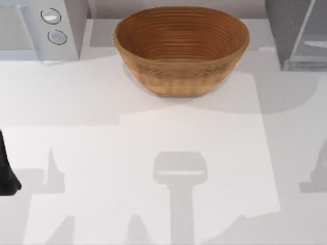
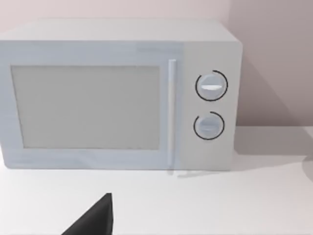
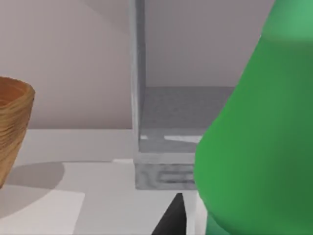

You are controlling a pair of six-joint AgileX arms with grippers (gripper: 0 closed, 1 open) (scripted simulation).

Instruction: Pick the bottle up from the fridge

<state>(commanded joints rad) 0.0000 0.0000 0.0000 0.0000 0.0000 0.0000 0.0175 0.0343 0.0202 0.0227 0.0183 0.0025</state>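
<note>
My right wrist view has the green bottle (image 3: 254, 147) looming right up close, standing upright just in front of the open fridge (image 3: 166, 137) at the bench's far right corner, so the right arm is clearly the nearer one. One dark fingertip (image 3: 171, 218) of the right hand shows just beside the bottle's base, but I can't tell if that hand is spread or pinching it. The left arm sits parked at the bench's left edge, facing the microwave (image 2: 117, 93), and I can't tell its hand's state either.

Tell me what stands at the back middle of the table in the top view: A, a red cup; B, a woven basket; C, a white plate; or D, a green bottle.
B: a brown woven basket sits at the back middle, between the white box with two knobs and the grey fridge.
</note>
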